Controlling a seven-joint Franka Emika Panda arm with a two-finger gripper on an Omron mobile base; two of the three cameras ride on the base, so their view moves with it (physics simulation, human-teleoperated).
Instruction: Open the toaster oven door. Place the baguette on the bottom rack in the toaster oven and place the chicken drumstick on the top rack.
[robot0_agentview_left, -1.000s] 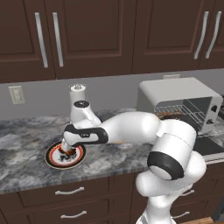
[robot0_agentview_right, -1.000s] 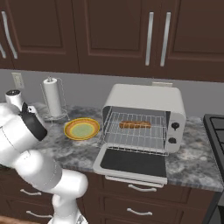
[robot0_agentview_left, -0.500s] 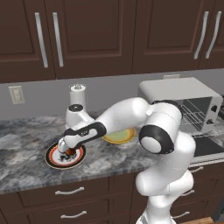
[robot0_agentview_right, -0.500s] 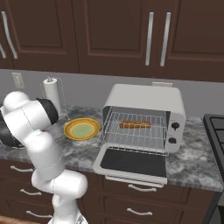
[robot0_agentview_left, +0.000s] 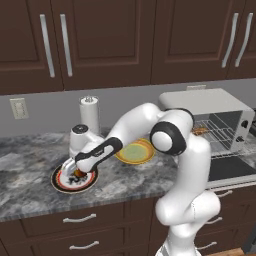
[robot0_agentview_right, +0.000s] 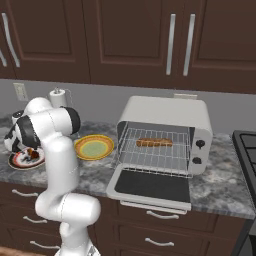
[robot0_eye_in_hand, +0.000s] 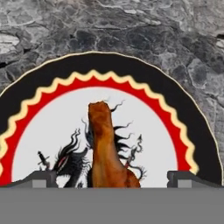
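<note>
The chicken drumstick (robot0_eye_in_hand: 107, 148) is a lumpy reddish-brown piece with a glossy, slightly orange sheen, narrow at one end and swelling wider toward the gripper. It lies on a round plate (robot0_eye_in_hand: 39, 131) whose white centre carries a black dragon-like drawing, ringed by a red band with a wavy cream edge and a black outer rim. The gripper (robot0_eye_in_hand: 111, 177) hangs right over the drumstick with its jaws spread wide, one dark fingertip (robot0_eye_in_hand: 41, 177) on either side of the meat and neither touching it.

In the left base view the plate (robot0_agentview_left: 62, 184) sits on the grey marbled counter (robot0_agentview_left: 30, 165), left of the arm, with the drumstick (robot0_agentview_left: 79, 173) a small brown spot under the gripper (robot0_agentview_left: 80, 167). To the right of it lies a yellow plate (robot0_agentview_left: 134, 152) with a green centre, and behind stands a paper towel roll (robot0_agentview_left: 90, 114) against the wall.

Farther right stands the toaster oven (robot0_agentview_right: 167, 132), a white box with two black knobs. The toaster oven door (robot0_agentview_right: 152, 186) is folded down flat toward the near edge, dark glass facing up. Inside, the baguette (robot0_agentview_right: 154, 142), slim and golden-brown, rests on a silver wire rack (robot0_agentview_right: 150, 155); which of the two racks I cannot tell. Dark wooden cabinets (robot0_agentview_right: 125, 40) hang above.
</note>
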